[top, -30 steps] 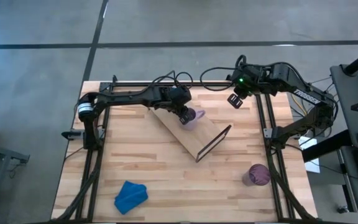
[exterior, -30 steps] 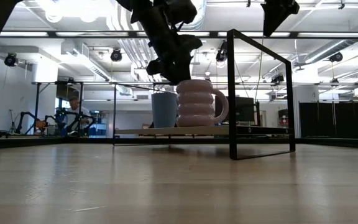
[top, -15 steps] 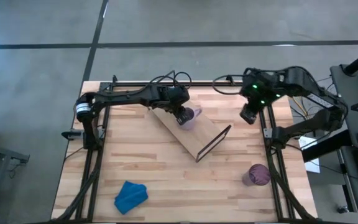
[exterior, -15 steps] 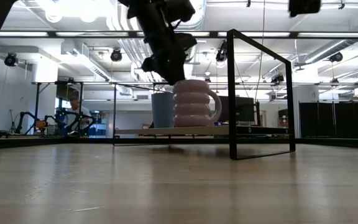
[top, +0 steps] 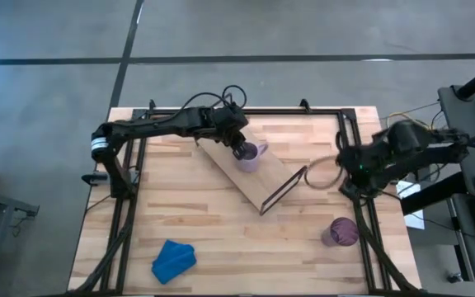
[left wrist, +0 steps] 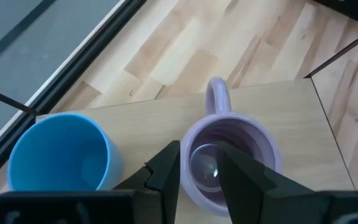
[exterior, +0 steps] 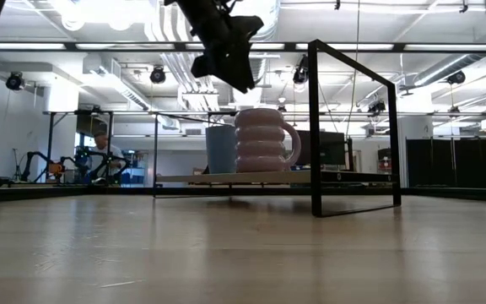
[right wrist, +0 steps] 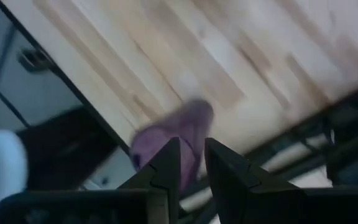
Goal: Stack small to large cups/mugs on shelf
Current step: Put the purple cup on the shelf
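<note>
While left hand [left wrist: 197, 180] hovers above lilac mug [left wrist: 229, 155].

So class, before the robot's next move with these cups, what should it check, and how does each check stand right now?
1. Left gripper clear of the lilac mug: ok, it hangs above it, holding nothing.
2. Lilac mug upright on the shelf: ok, beside the light-blue cup.
3. Dark-purple cup on the shelf: not ok, it stands on the table near the right arm.
4. Right gripper empty, fingers apart: ok, facing the dark-purple cup.
5. Bare board left past the mug: ok.
</note>
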Tool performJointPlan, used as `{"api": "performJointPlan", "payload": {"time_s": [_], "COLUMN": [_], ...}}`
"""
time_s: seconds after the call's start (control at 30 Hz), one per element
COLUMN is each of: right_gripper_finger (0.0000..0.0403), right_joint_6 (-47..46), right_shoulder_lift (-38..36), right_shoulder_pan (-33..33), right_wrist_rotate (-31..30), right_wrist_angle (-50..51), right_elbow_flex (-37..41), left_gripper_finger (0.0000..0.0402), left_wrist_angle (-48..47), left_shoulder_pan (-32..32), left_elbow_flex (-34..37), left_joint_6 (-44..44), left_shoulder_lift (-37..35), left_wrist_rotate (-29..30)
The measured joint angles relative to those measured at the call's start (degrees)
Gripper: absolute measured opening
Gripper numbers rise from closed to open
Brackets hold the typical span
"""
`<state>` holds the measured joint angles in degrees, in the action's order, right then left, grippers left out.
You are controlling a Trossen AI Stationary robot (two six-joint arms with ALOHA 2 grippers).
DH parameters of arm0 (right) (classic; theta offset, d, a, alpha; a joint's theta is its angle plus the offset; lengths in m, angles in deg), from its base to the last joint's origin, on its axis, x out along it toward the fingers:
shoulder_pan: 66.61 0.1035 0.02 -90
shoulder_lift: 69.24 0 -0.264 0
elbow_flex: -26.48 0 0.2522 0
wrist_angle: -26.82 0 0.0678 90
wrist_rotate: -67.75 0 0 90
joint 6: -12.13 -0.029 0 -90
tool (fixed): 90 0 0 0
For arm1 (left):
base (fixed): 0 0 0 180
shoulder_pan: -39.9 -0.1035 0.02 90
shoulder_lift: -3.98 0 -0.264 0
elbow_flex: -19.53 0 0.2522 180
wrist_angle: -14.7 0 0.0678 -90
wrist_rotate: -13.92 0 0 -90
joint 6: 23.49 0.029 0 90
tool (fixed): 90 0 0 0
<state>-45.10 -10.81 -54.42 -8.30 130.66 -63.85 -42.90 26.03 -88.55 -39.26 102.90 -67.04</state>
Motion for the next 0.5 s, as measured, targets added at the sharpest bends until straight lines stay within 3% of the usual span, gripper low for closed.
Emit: {"api": "performJointPlan", "payload": {"time_s": [0.23,0.5], "right_gripper_finger": [0.0068,0.0068], "right_joint_6": [-9.2,-12.3], "right_shoulder_lift": [-0.3,0.7], "right_shoulder_pan": [11.1,16.4], "right_wrist_rotate": [-0.1,-0.3], "right_wrist_angle": [-0.1,-1.4], "right_elbow_flex": [6.8,8.5], "left_gripper_finger": [0.0089,0.0089], "left_wrist_angle": [0.0,0.0], "left_shoulder_pan": [0.0,0.0], "left_elbow_flex": [0.1,0.9], "left_joint_6": [0.0,-0.4], "left_shoulder_lift": [-0.5,-0.4], "left_wrist_rotate": [0.0,-1.0]}}
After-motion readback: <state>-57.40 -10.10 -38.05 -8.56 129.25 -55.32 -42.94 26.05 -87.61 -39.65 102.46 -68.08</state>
